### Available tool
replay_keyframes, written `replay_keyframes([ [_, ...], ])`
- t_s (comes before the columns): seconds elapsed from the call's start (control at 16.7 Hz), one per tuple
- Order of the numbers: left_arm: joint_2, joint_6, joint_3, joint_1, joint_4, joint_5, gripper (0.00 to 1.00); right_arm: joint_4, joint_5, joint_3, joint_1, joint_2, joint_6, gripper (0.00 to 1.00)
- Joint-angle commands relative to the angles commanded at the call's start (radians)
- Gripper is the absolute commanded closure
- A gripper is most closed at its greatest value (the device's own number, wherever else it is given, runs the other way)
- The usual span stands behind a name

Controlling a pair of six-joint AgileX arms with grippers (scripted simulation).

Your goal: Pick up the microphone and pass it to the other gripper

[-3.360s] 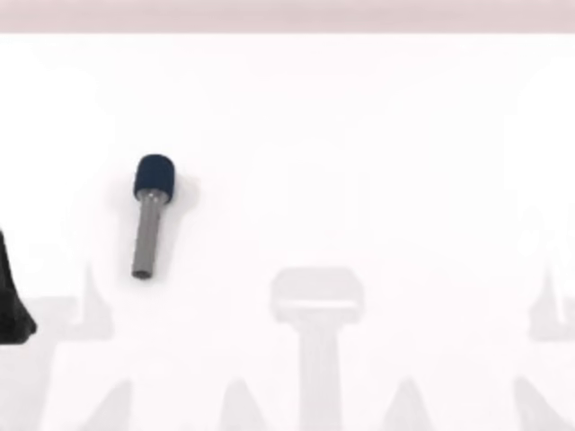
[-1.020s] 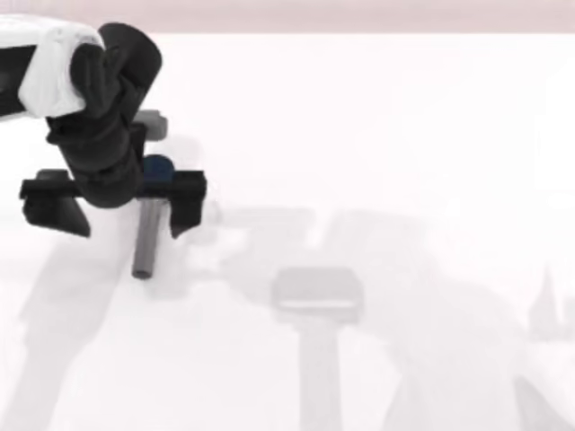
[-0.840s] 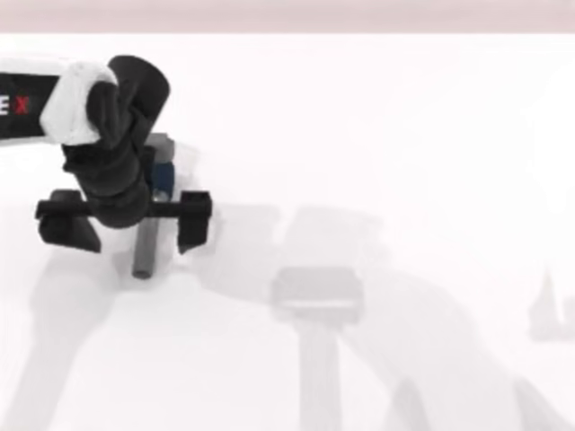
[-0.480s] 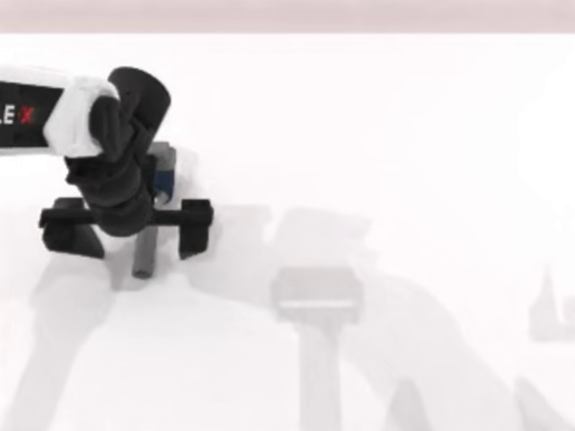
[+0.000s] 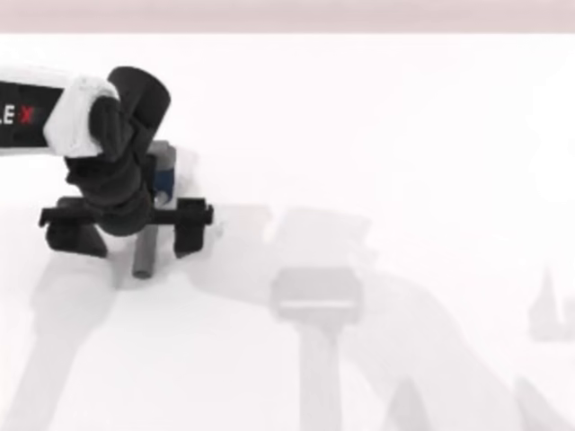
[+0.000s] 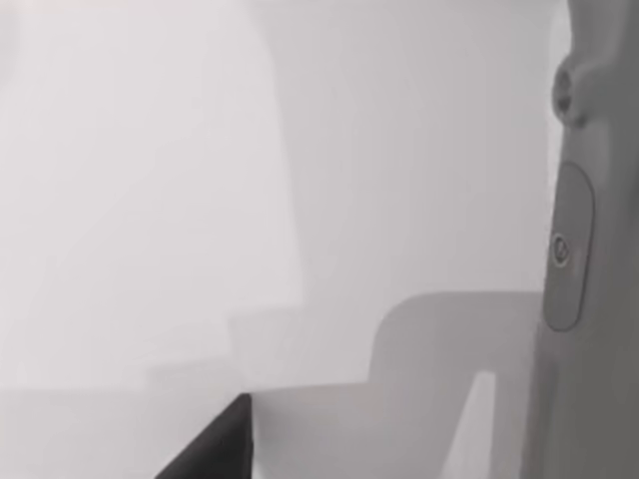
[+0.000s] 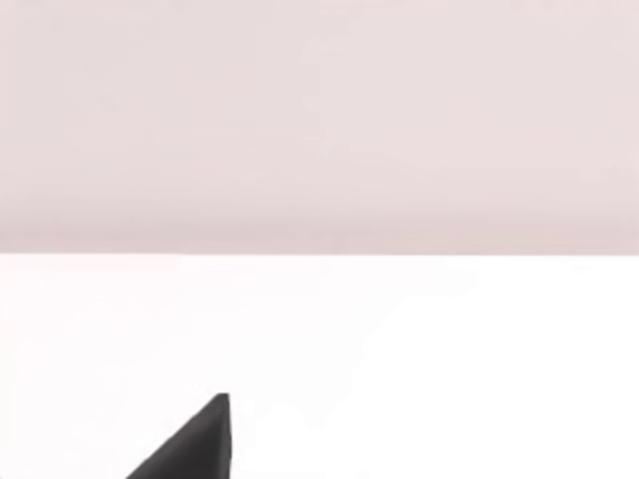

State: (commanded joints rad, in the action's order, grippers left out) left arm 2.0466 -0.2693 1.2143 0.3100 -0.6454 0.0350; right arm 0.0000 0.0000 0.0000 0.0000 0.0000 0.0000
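The microphone point(image 5: 144, 255) lies on the white table at the left, its grey handle pointing toward the near edge. Its navy head point(image 5: 164, 180) is mostly hidden under my left arm. My left gripper point(image 5: 131, 236) is open and straddles the handle, one black finger point(image 5: 72, 238) on each side, clear of it. In the left wrist view the grey handle point(image 6: 589, 299) stands at the right edge, well apart from one black fingertip point(image 6: 215, 449). My right arm is out of the top view. Its wrist view shows a single black fingertip point(image 7: 200, 447) over bare table, holding nothing.
The white table point(image 5: 377, 135) carries only soft grey shadows of the arms. A pale pink wall band point(image 5: 287, 16) runs along the far edge.
My left arm came in from the left and settled over the microphone. Its open fingers have slid only a little along the handle. The microphone has not moved.
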Motion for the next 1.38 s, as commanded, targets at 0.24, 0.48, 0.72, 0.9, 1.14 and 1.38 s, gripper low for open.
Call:
replay_keyframes([
  [0.24, 0.000, 0.000, 0.000, 0.000, 0.000, 0.000, 0.83, 0.000, 0.000, 0.000, 0.000, 0.000, 0.000, 0.00],
  [0.48, 0.000, 0.000, 0.000, 0.000, 0.000, 0.000, 1.00, 0.000, 0.000, 0.000, 0.000, 0.000, 0.000, 0.00],
  [0.72, 0.000, 0.000, 0.000, 0.000, 0.000, 0.000, 1.00, 0.000, 0.000, 0.000, 0.000, 0.000, 0.000, 0.00],
  [0.9, -0.040, 0.002, 0.018, 0.002, -0.013, 0.002, 1.00, 0.000, 0.000, 0.000, 0.000, 0.000, 0.000, 0.00],
  [1.14, -0.053, 0.017, 0.007, 0.002, 0.051, -0.027, 1.00, 0.000, 0.000, 0.000, 0.000, 0.000, 0.000, 0.00],
  [1.38, -0.098, 0.058, -0.042, -0.007, 0.267, -0.118, 1.00, 0.000, 0.000, 0.000, 0.000, 0.000, 0.000, 0.00],
])
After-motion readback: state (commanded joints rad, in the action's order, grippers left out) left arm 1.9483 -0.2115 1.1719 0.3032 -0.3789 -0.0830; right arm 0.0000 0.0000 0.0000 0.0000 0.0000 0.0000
